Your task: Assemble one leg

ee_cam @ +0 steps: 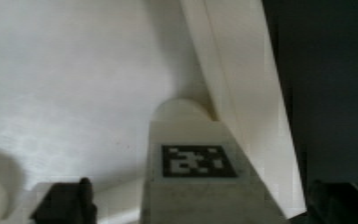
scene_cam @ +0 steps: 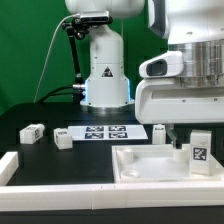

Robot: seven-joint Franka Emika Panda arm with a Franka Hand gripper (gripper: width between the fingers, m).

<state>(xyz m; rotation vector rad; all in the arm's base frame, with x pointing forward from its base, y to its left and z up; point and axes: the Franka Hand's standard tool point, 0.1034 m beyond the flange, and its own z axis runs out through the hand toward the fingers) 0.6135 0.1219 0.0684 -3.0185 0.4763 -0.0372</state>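
The leg (scene_cam: 200, 152), a small white post with a square marker tag, stands upright in the near right corner of the large white tray-like part (scene_cam: 140, 172). My gripper (scene_cam: 193, 137) hangs right over it. In the wrist view the leg (ee_cam: 197, 140) lies between my two dark fingertips (ee_cam: 62, 200), with a gap on each side. The gripper (ee_cam: 202, 203) is open and straddles the leg without touching it. The tray's raised rim (ee_cam: 229, 70) runs beside the leg.
Three more small white blocks lie on the black table: one at the exterior view's left (scene_cam: 33, 133), one (scene_cam: 64, 140) beside the marker board (scene_cam: 100, 131), one behind the tray (scene_cam: 160, 130). A white rail (scene_cam: 20, 165) borders the front left. The robot base (scene_cam: 105, 75) stands behind.
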